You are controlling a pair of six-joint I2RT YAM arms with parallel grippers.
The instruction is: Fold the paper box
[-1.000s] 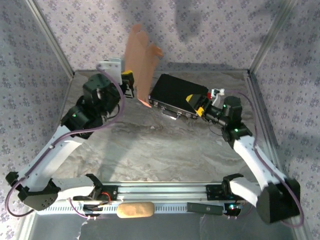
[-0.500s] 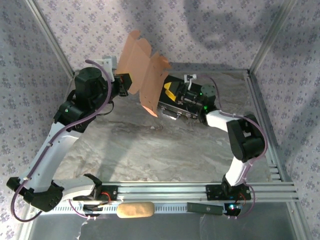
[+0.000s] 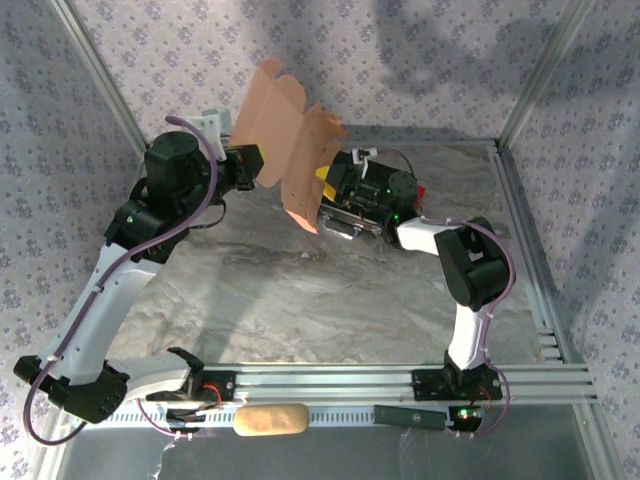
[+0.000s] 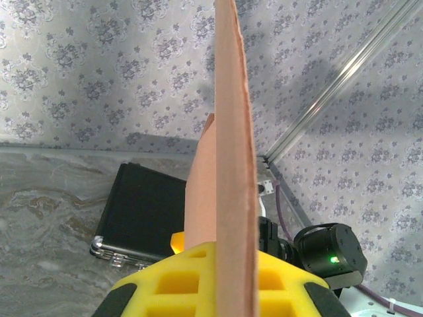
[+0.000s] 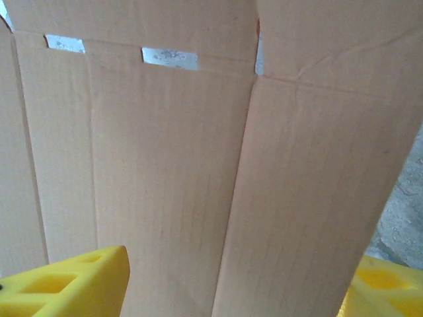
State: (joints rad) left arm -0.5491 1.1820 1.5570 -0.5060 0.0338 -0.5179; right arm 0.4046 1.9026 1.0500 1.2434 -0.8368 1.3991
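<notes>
The paper box [image 3: 285,150] is a flat salmon-tan die-cut sheet held upright in the air at the back of the table. My left gripper [image 3: 250,165] is shut on its left edge. In the left wrist view the paper box [image 4: 234,165] runs edge-on between the yellow pads of the left gripper [image 4: 228,264]. My right gripper [image 3: 330,185] is at the sheet's right side, above the black case. In the right wrist view the creased panels of the paper box [image 5: 198,152] face the camera. The right gripper [image 5: 231,294] is open, its yellow fingers [image 5: 66,284] wide apart astride the sheet's edge.
A black hard case [image 4: 142,205] with metal latches lies on the marble table behind the sheet, under the right arm [image 4: 330,247]. A tan sponge-like block [image 3: 270,420] lies on the near rail. Patterned walls and metal posts enclose the table [image 3: 330,300].
The right arm has swung left from the right side of the case up to the sheet, and its jaws have narrowed. The left arm has shifted and turned the sheet more face-on.
</notes>
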